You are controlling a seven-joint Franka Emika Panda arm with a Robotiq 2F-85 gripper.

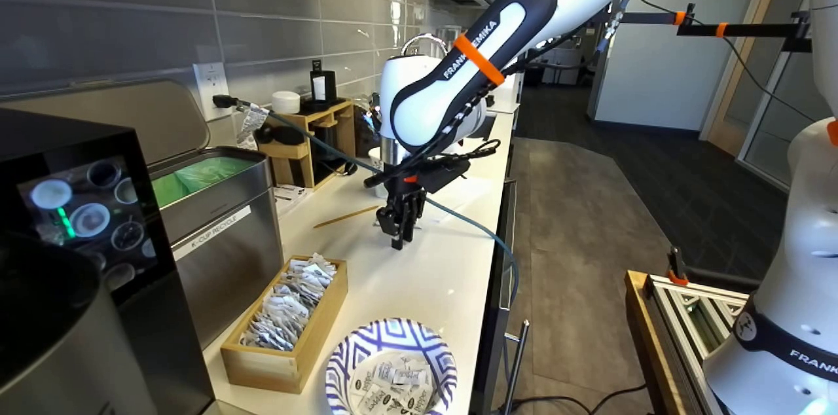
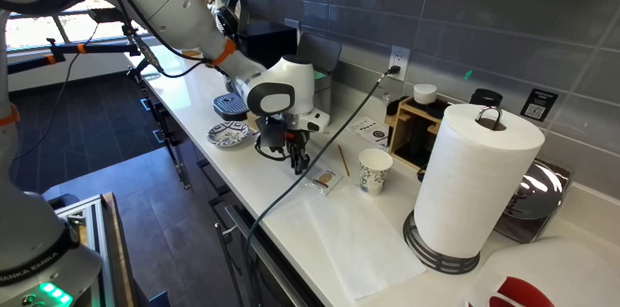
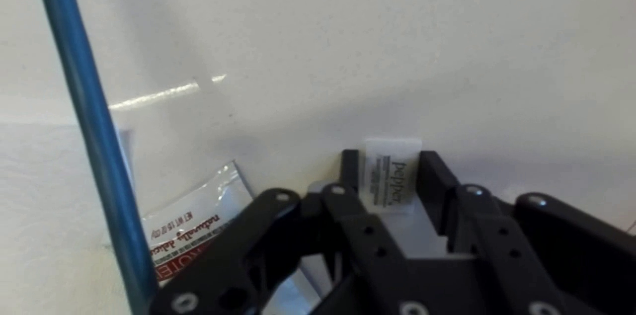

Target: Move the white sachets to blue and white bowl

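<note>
A robot's gripper (image 3: 388,168) straddles 1 pepper sachet (image 3: 390,186), fingers (image 3: 435,176) apart, any grip unclear, at a counter (image 1: 386,284) where a blue-and-white bowl (image 1: 391,334) holds more sachets (image 1: 409,377).

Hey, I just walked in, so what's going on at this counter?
A robot arm is working over the counter, its end effector down low with a white pepper sachet between its jaws. The jaws stand apart on either side and the sachet looks flat, so it doesn't seem gripped yet. The blue and white bowl already holds several sachets, so this one is probably headed there. Near the bowl, a wooden box holds a pile of whitish packets.
</note>
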